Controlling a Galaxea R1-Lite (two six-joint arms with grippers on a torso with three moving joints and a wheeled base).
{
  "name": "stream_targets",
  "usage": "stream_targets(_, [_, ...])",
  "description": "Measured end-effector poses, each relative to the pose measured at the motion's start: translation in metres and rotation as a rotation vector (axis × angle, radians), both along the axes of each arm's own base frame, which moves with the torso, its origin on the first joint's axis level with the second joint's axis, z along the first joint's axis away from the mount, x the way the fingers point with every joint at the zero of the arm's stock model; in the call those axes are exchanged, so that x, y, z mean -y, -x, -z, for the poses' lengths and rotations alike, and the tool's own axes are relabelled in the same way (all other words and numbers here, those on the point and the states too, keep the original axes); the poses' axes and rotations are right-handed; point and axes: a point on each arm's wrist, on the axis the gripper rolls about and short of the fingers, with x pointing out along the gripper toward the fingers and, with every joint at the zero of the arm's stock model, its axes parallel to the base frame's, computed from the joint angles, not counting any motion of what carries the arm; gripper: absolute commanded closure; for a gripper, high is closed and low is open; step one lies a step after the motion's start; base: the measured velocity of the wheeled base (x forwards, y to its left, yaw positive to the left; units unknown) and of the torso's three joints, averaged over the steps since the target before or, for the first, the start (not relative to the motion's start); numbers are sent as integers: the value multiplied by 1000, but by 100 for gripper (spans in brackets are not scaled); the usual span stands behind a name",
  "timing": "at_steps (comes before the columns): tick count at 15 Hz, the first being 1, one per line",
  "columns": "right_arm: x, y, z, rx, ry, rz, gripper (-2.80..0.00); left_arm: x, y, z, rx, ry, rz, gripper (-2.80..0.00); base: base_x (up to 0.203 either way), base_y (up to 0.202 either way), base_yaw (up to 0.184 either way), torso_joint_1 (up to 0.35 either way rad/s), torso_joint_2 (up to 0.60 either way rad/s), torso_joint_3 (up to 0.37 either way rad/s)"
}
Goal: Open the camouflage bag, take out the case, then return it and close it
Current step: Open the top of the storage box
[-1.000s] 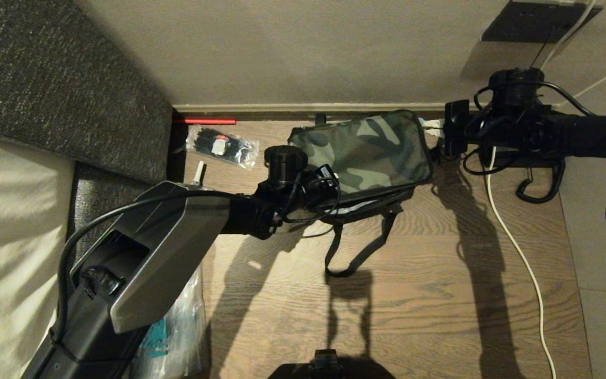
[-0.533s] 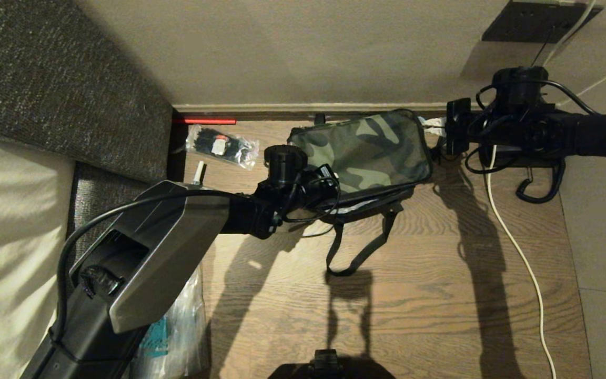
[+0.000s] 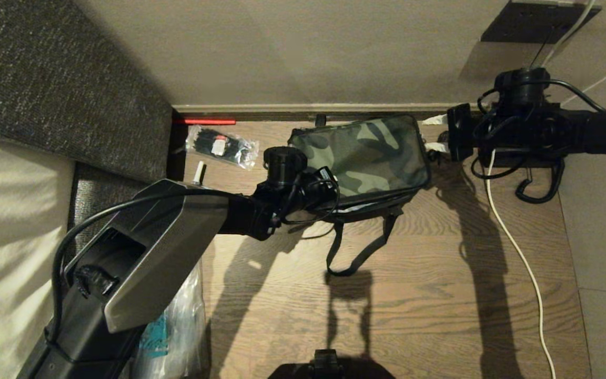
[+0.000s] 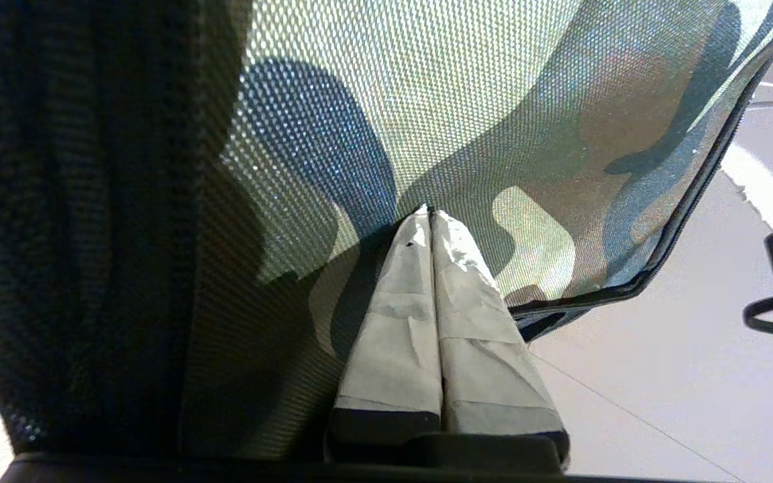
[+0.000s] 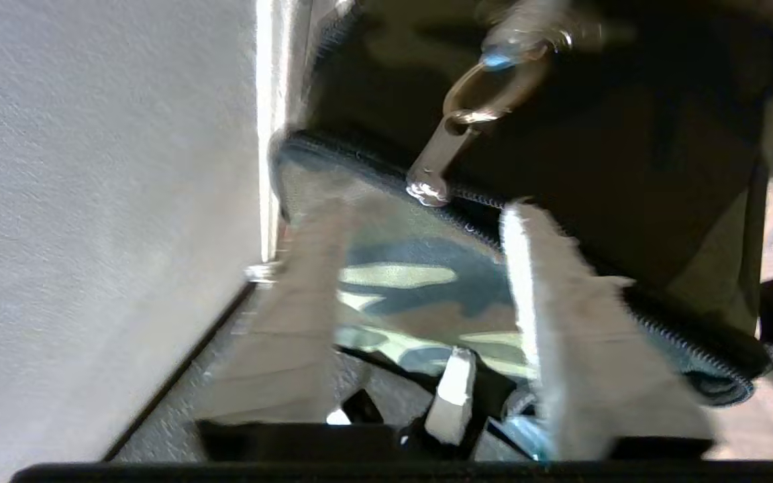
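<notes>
Since prior frame my right claw [image 3: 433, 133] had spread half open, releasing the zipper pull [image 5: 457, 134] | bag [image 3: 363, 155] on floor, long axis left-right, zipped at right end | left claw [image 4: 431, 216] shut, pressing lid.

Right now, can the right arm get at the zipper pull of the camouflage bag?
Probably yes. The right gripper sits at the right end of the camouflage bag with its jaws apart, and the zipper pull hangs free just beyond them. Nothing lies between. The left gripper rests shut on the lid.
</notes>
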Motion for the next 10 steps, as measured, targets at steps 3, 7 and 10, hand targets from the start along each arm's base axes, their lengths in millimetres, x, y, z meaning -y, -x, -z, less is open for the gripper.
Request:
stream_targets(3, [0,1,1,8,39,-11,-280,-4,7,-3,-18,-11,-1,0,0,0,0,0,0,0])
stream_targets(7, [5,3,5,-4,133,-31,-280,-12,23,-32,-5,-1,2,0,0,0,0,0,0,0])
stream_targets(10, [8,3,8,7,188,-42,-280,-16,35,-62,35,27,8,0,0,0,0,0,0,0])
